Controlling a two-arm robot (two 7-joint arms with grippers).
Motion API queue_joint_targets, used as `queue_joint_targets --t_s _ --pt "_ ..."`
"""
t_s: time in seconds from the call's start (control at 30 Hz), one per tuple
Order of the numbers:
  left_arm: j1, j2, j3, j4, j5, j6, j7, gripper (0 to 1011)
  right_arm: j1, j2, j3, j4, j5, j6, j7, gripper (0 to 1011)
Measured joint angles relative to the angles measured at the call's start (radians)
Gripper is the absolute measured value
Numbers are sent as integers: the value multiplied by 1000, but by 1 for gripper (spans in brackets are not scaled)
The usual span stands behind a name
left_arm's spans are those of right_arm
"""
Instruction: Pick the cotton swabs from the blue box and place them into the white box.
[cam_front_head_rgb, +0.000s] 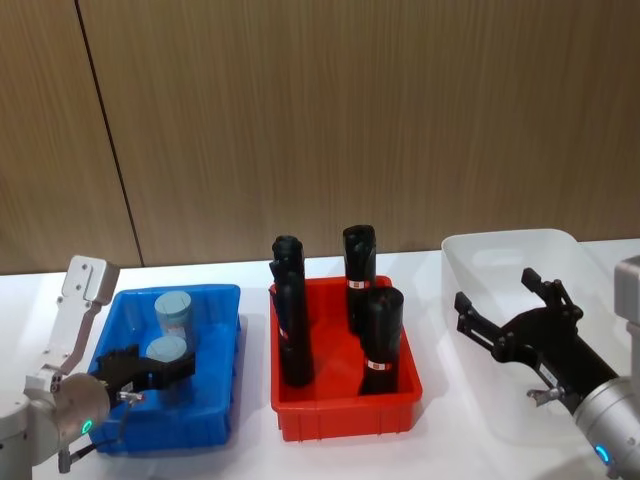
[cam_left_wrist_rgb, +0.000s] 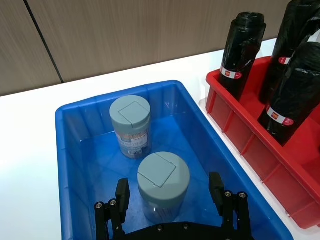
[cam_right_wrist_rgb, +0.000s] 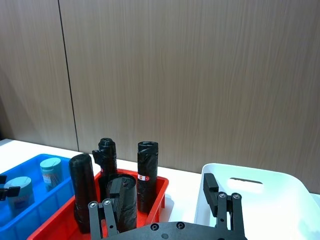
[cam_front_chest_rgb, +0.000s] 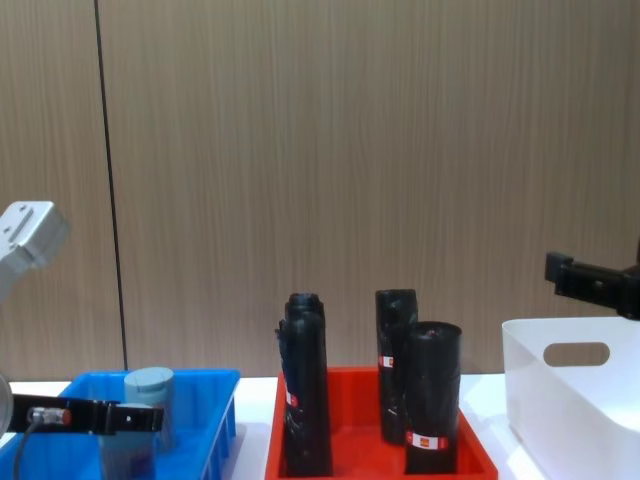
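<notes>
Two cotton swabs tubs stand upright in the blue box (cam_front_head_rgb: 222, 370) at the left. My left gripper (cam_front_head_rgb: 160, 368) is down inside the box, open, with a finger on each side of the nearer tub (cam_left_wrist_rgb: 163, 175) and a small gap at both. The farther tub (cam_left_wrist_rgb: 131, 120) stands free behind it. On the right, the right gripper (cam_front_head_rgb: 505, 300) hovers open and empty above the white box (cam_front_head_rgb: 500, 245). The right wrist view shows the white box (cam_right_wrist_rgb: 250, 172) with its handle cutout just ahead of that gripper (cam_right_wrist_rgb: 165, 190).
A red tray (cam_front_head_rgb: 345, 412) holding several tall black rolls (cam_front_head_rgb: 380, 335) sits between the two boxes, close to the blue box's side. A wood-panel wall stands behind the white table (cam_front_head_rgb: 250, 455).
</notes>
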Motion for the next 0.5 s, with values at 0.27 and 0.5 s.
queue_joint_targets --t_s 0.27,0.5 --pt "-28 -11 2 33 24 19 -9 1004 0 0 0 0 0 0 0 1002" --pt "-49 -17 3 63 44 24 -37 1004 0 0 0 0 0 0 0 1002"
